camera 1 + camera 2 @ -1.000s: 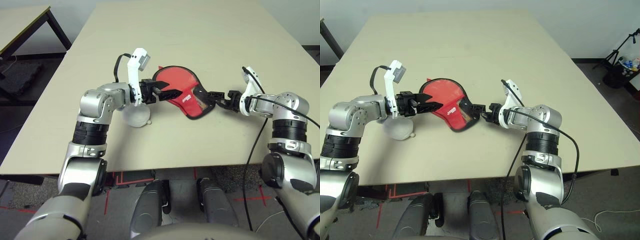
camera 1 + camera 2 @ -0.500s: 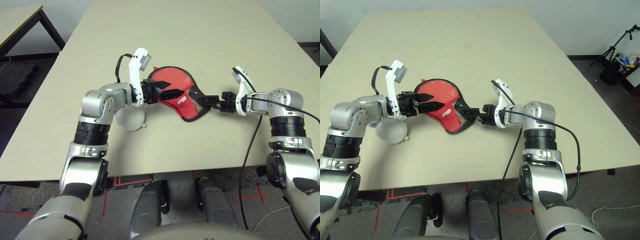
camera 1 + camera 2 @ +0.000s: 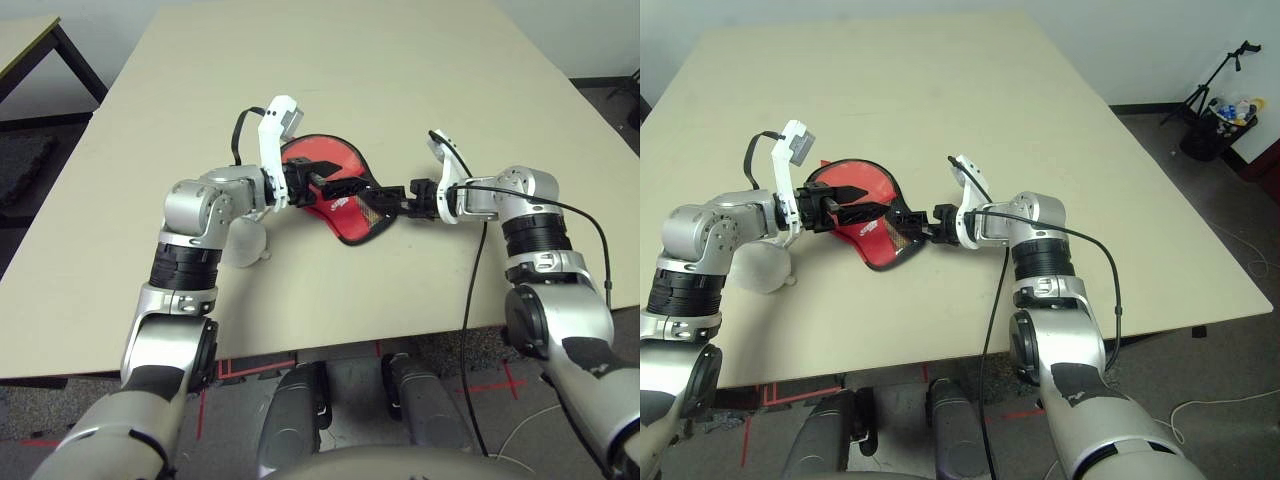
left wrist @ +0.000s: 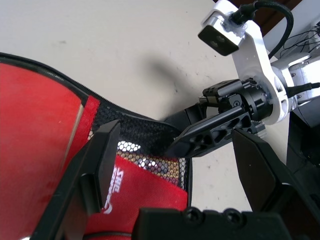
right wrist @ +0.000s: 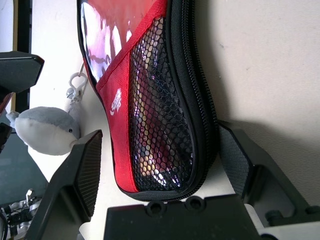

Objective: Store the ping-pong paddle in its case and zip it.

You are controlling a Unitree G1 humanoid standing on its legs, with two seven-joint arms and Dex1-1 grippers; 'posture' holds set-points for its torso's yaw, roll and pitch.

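With the case [image 3: 335, 190] lying closed on the counter [image 3: 400, 90], both the left hand [image 3: 335, 187] and right hand [image 3: 385, 202] spread wide around it, so finding the zip pull looks next.

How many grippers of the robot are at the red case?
2. The left gripper is over the round part of the case; the right gripper is at its narrow mesh end, fingers open on either side.

Beige table [image 3: 420, 90] with red case [image 3: 335, 180], perhaps a grey plush toy [image 3: 243, 243].
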